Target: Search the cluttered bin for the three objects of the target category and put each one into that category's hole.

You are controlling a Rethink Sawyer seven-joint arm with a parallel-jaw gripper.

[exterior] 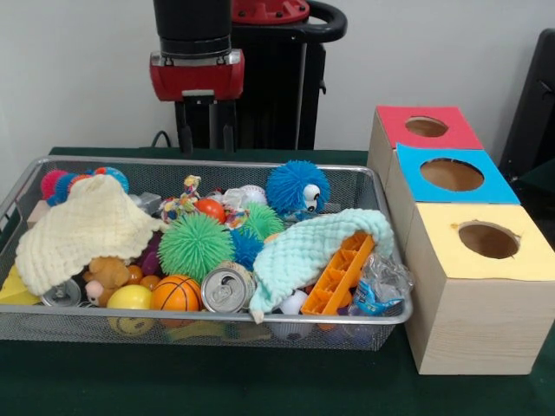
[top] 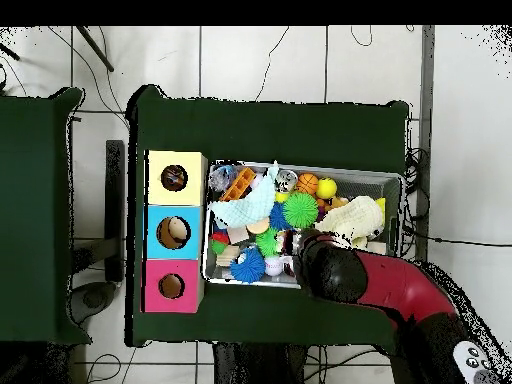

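Note:
The wire mesh bin (exterior: 217,319) sits on the green table, full of toys; it also shows in the overhead view (top: 396,182). A multicoloured knotted rope toy (exterior: 186,204) lies near the bin's back, beside a red-orange ball. I cannot make out other speckled textile pieces. The yellow-topped box's hole (exterior: 488,240) is at the near right, and at the top of the box row in the overhead view (top: 174,178). My gripper (exterior: 208,130) hangs open and empty above the bin's back edge, apart from the toys. In the overhead view the arm (top: 335,270) hides the gripper.
A pale-yellow knitted cloth (exterior: 82,225) covers the bin's left. A mint cloth (exterior: 303,247) lies partly under an orange plastic piece (exterior: 340,273). A green spiky ball (exterior: 192,245), a blue fuzzy ball (exterior: 297,186) and a can (exterior: 227,289) lie between. Blue-topped (exterior: 451,173) and red-topped (exterior: 425,127) boxes stand behind the yellow one.

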